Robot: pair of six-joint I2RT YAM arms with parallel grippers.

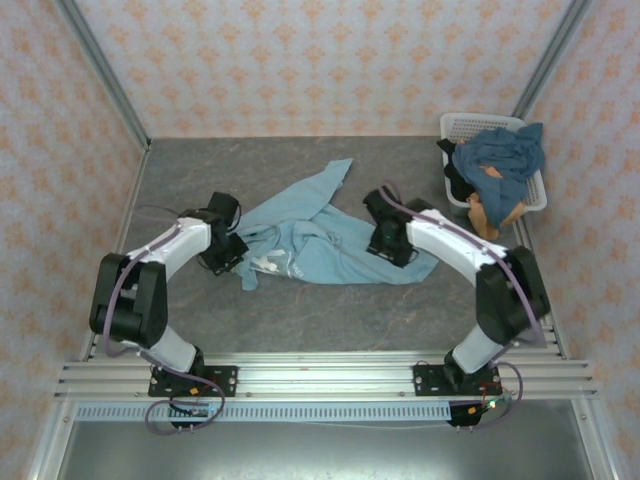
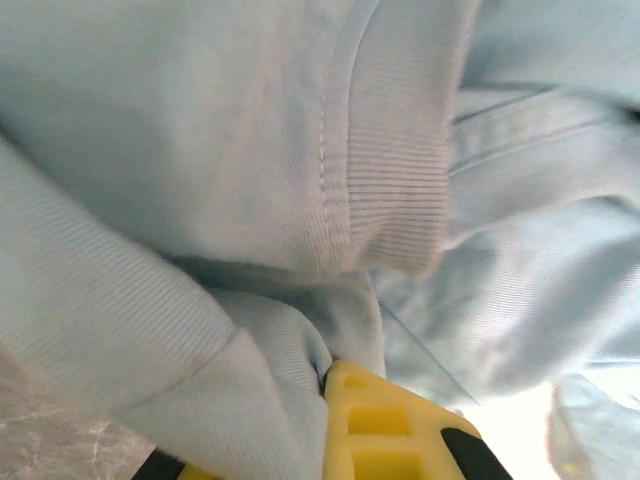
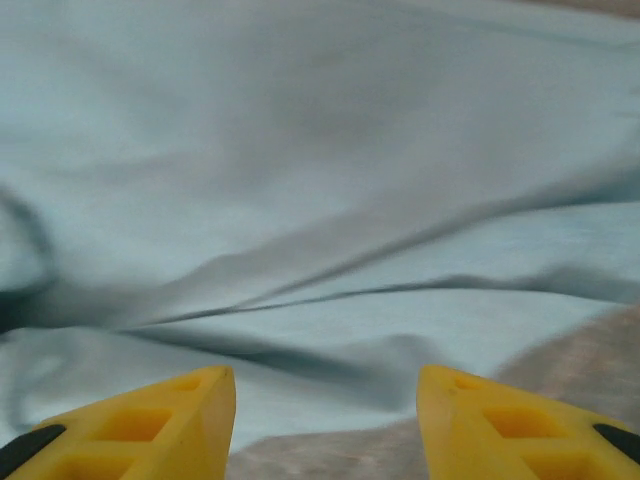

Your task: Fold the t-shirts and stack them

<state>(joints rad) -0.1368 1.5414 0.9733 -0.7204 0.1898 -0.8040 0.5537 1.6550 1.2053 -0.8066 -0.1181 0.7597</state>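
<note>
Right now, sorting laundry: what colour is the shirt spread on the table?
The shirt is light sky-blue; top external view.

The left arm (image 1: 165, 255) is bending in from the lower left, its left gripper (image 1: 228, 252) pinching the light blue shirt (image 1: 315, 240) tight. The right arm (image 1: 455, 245) is bending in from the lower right, its right gripper (image 3: 325, 425) holding its fingers (image 3: 150, 425) apart.

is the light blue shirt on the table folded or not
Not folded. The light blue shirt lies rumpled on the table, with one end trailing off to the far side and loose creases across it.
</note>
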